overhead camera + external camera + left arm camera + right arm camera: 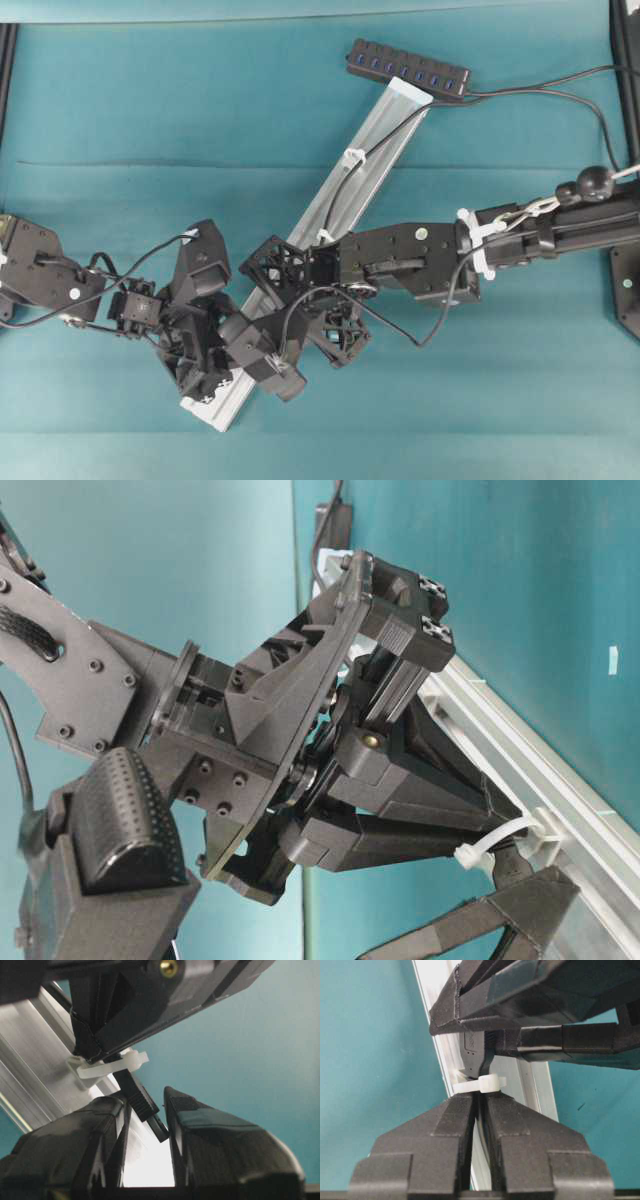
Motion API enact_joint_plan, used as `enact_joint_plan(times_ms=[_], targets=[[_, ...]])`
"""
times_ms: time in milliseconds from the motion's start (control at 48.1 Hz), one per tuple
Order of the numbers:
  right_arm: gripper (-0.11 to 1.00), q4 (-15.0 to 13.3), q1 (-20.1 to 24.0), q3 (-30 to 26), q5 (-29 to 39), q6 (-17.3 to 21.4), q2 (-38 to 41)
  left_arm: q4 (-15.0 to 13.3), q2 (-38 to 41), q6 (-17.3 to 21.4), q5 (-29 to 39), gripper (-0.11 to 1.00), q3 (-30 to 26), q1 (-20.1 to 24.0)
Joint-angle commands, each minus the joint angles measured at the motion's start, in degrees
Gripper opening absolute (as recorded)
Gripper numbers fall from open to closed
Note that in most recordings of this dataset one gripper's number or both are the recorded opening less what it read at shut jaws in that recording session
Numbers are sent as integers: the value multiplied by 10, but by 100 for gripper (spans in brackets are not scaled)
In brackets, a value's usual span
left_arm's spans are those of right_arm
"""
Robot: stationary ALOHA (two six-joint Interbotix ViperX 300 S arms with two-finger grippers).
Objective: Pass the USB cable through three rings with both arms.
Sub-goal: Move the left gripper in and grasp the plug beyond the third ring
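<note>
USB plug (142, 1105) between left end effector (147, 1125) fingers

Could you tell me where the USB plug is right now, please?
In the left wrist view the USB plug pokes out below the third ring on the rail, between the left gripper's fingers, with the right gripper behind the ring.

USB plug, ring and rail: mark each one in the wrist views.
USB plug (144, 1105): left wrist view, on its ribbed black body below the ring.
Ring (481, 1084): right wrist view, on the white loop's front band.
Rail (35, 1055): left wrist view, on its bare silver face.
</note>
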Motion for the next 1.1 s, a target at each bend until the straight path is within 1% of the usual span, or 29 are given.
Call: enact_joint_plan(times_ms=[0,208,769,832,894,998,1081], targets=[[10,3,1,-2,-14,8,0,1,-11,3,-11,23,-8,-2],[10,2,-4,4,-27,9,-2,1,-11,2,-11,23,-6,-3],[11,3,-6,11,-17,10,-4,2,-11,3,-3,22,-4,-2],[16,2,-7,11,-14,10,-4,2,-11,3,-3,21,-5,-2],[28,2,-7,11,-11,10,-4,2,-11,2,-3,21,-4,-3],[50,2,-7,9,-4,10,-4,1,-11,1,-4,20,-4,-3],[69,1,-7,11,-6,10,-7,2,-12,1,-3,16,-5,-2]])
